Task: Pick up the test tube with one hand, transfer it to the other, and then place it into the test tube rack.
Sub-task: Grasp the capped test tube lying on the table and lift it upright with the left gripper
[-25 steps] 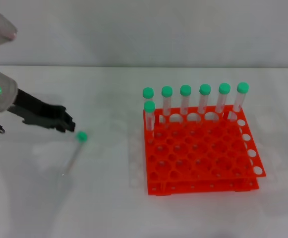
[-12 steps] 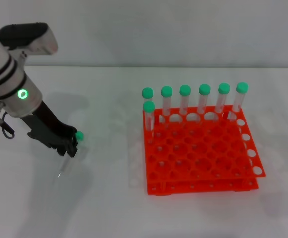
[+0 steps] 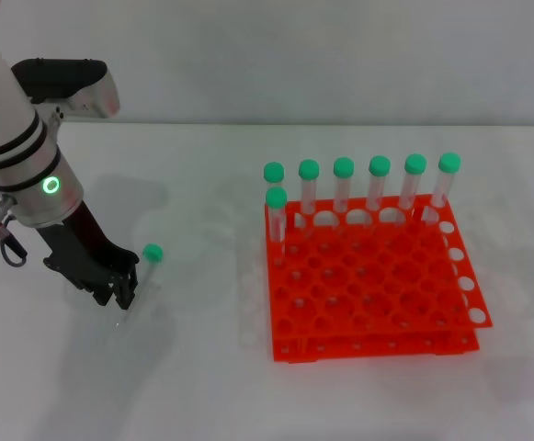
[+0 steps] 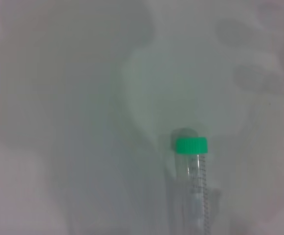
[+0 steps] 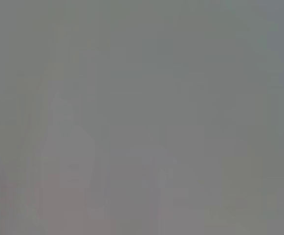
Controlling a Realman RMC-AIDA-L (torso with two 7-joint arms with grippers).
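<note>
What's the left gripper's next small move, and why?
Probably open wider and go down over the tube. The left gripper is just above and beside the tube's lower body, cap sticking out clear. The rack has open holes; the right gripper isn't visible.

The head camera looks forward and down from above, taking in the white table (image 3: 202,386), with the test tube rack (image 3: 372,285) toward 3 o'clock and the left gripper (image 3: 119,289) at 9. The left wrist camera sits close over the test tube (image 4: 194,186), shared with the head view (image 3: 147,271). The right wrist camera faces plain grey.
</note>
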